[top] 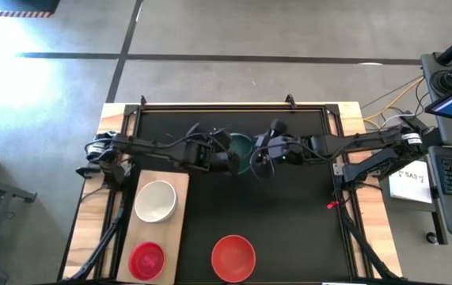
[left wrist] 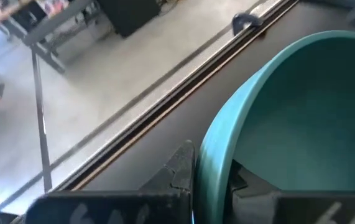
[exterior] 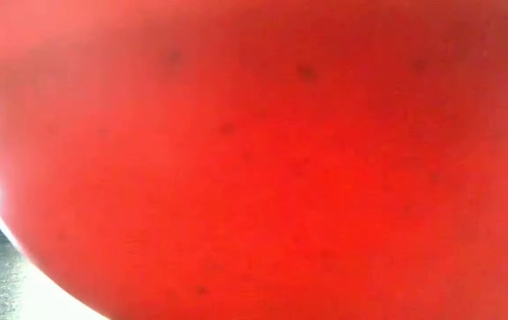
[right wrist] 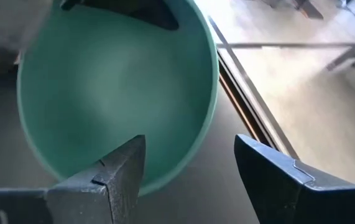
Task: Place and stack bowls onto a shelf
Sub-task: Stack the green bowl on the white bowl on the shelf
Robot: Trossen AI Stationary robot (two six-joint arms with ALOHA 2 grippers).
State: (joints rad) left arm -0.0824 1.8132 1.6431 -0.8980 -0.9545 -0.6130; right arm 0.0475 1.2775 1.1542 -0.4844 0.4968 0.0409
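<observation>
A teal bowl (top: 241, 149) sits at the middle of the black tabletop, between my two grippers. My left gripper (top: 230, 161) is shut on its rim on the left side. My right gripper (right wrist: 189, 146) is open at the bowl's right side, one finger (right wrist: 122, 171) over the inside and one (right wrist: 276, 177) outside the rim, touching nothing that I can see. A white bowl (top: 156, 199) and a magenta bowl (top: 146, 258) rest on the light wooden shelf board (top: 180, 184) at the front left. A red bowl (top: 233, 256) stands on the tabletop near the front edge and fills the low view (exterior: 262, 160). My left gripper holds the teal bowl by its rim (left wrist: 209, 163), one finger (left wrist: 178, 169) outside the wall and one (left wrist: 247, 182) inside. The fingers come from the table's left. The bowl looks tilted in the hold; whether its base is on the tabletop I cannot tell.
The black tabletop (top: 289, 222) lies open between the teal bowl and the red bowl. A raised frame rail (top: 233, 105) runs along the far edge. A laptop and papers (top: 412, 178) lie off the table to the right.
</observation>
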